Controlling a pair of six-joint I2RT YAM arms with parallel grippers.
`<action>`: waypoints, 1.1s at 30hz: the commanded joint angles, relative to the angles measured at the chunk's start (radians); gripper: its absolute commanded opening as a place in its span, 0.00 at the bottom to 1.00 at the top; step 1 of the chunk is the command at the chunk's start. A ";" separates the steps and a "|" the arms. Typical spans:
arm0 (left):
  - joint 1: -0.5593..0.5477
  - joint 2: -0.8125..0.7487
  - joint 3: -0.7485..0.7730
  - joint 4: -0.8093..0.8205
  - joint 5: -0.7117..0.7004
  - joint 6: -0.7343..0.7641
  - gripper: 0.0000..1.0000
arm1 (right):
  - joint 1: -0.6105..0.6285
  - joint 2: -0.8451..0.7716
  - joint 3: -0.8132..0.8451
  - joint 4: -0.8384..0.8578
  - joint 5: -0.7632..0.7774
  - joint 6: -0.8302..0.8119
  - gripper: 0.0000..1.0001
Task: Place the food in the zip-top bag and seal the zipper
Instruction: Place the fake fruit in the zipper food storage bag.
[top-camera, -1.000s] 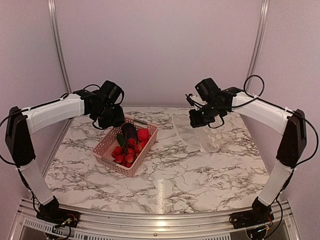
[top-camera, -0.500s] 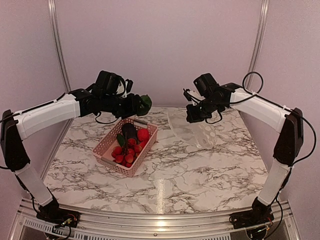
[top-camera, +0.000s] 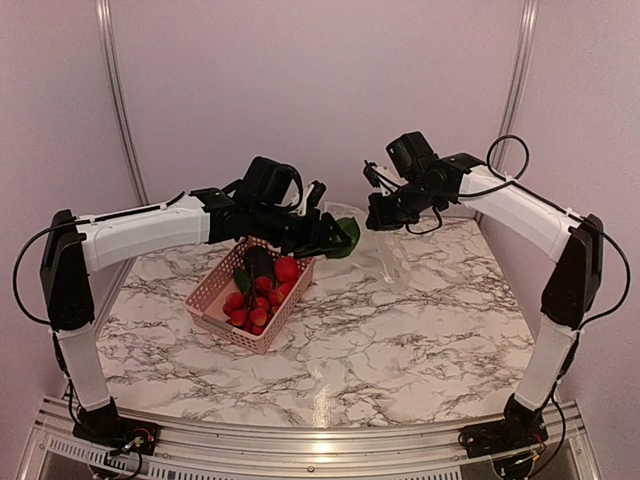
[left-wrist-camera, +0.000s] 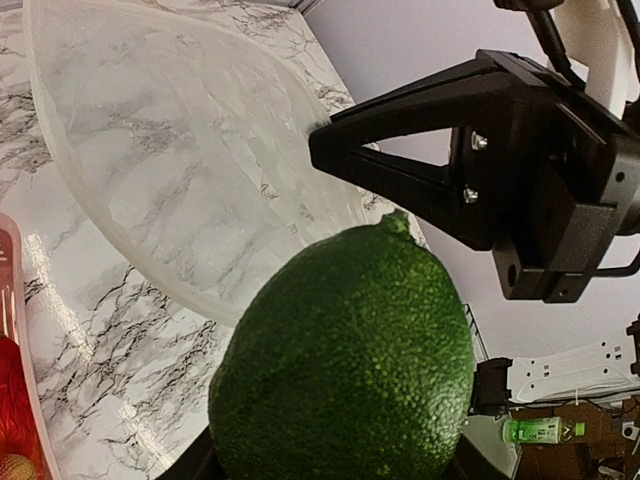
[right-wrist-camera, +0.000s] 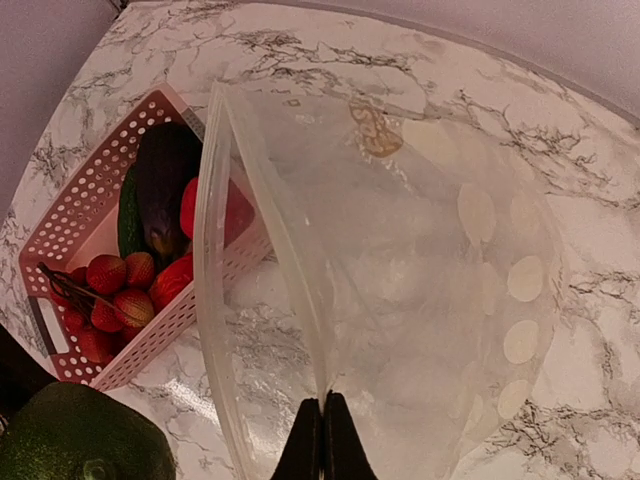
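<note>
The left claw (top-camera: 333, 238) grips a green piece (left-wrist-camera: 345, 360) just left of the bag's (right-wrist-camera: 420, 260) open mouth, which the right claw (right-wrist-camera: 322, 402), pinching the zipper (right-wrist-camera: 206, 260), holds above the counter's (top-camera: 400, 340) far edge.

Zip-top bag (right-wrist-camera: 430, 250) in pinched tool (right-wrist-camera: 322, 405)

The left arm (top-camera: 140, 222) reaches out flat toward the middle, high over the table. The left gripper (top-camera: 335, 238) points sideways, and its fingers hug a round green piece (top-camera: 349, 237). The right arm (top-camera: 520, 215) leans in to meet it (the two grippers are close together). The right gripper (top-camera: 378, 218) is pinched tight on the zip-top bag (right-wrist-camera: 400, 300) edge.
</note>
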 joint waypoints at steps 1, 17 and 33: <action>0.006 0.059 0.075 -0.013 0.045 -0.020 0.42 | 0.010 0.002 0.043 -0.008 -0.026 0.017 0.00; 0.048 0.220 0.235 -0.156 -0.067 -0.218 0.42 | 0.052 -0.078 0.005 0.048 -0.024 0.067 0.00; 0.062 0.335 0.261 0.257 0.048 -0.668 0.74 | 0.071 -0.105 -0.055 0.100 -0.065 0.145 0.00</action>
